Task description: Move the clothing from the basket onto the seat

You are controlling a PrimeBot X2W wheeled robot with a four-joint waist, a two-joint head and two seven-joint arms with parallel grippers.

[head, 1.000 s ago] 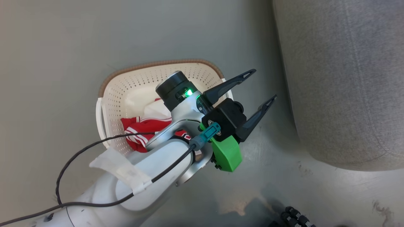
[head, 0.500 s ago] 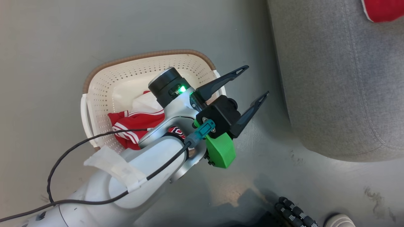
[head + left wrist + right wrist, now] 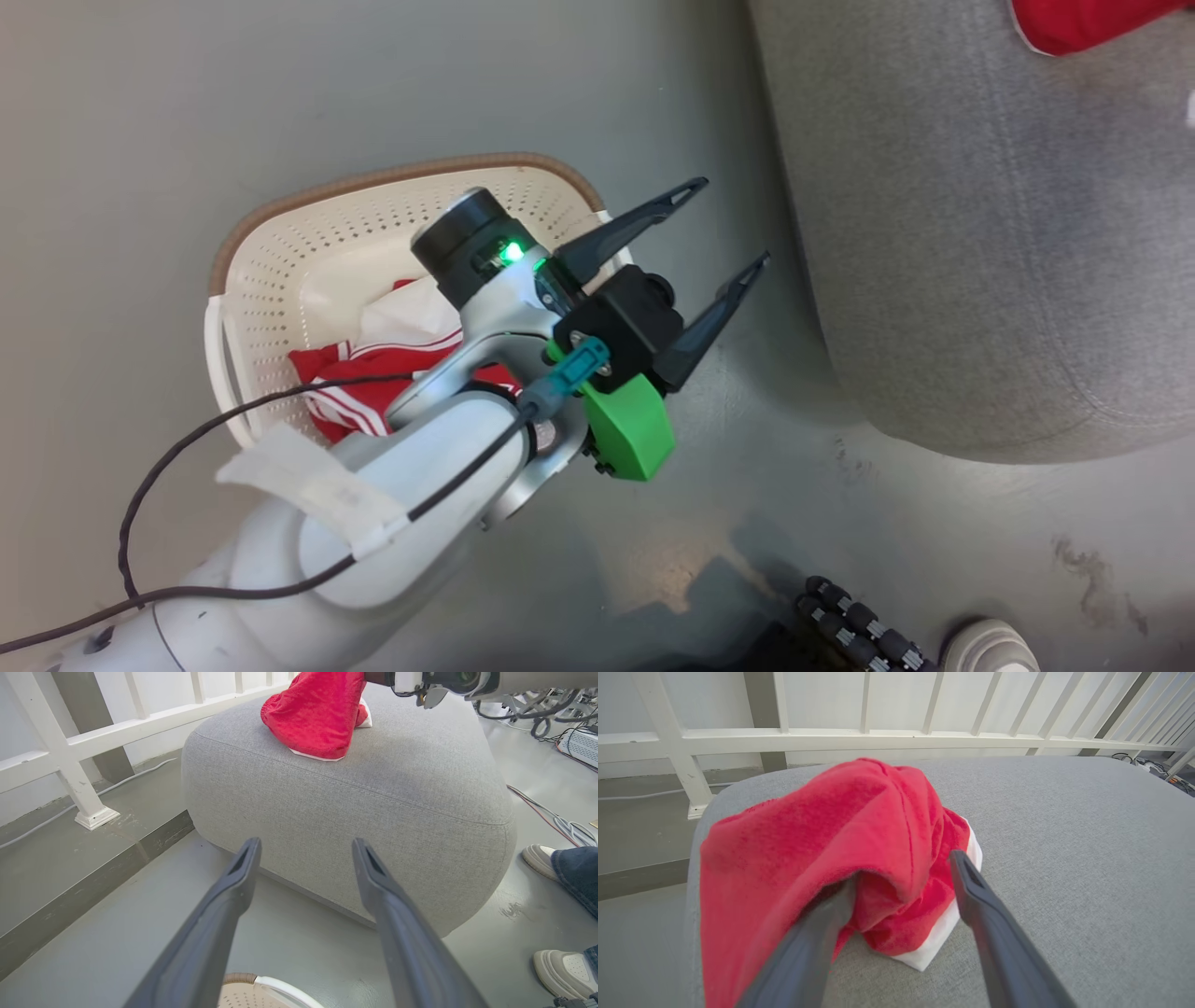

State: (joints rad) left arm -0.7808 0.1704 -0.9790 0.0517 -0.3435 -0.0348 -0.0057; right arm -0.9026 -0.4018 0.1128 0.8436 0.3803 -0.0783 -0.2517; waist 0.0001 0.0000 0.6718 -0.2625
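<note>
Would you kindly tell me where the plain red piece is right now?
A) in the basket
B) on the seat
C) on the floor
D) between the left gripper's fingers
B: the plain red piece lies on top of the seat, while the striped jersey is in the basket.

A jersey (image 3: 345, 371) lies in the basket (image 3: 308, 252), left of the seat (image 3: 980, 233), on which another garment (image 3: 317, 714) lies.
</note>
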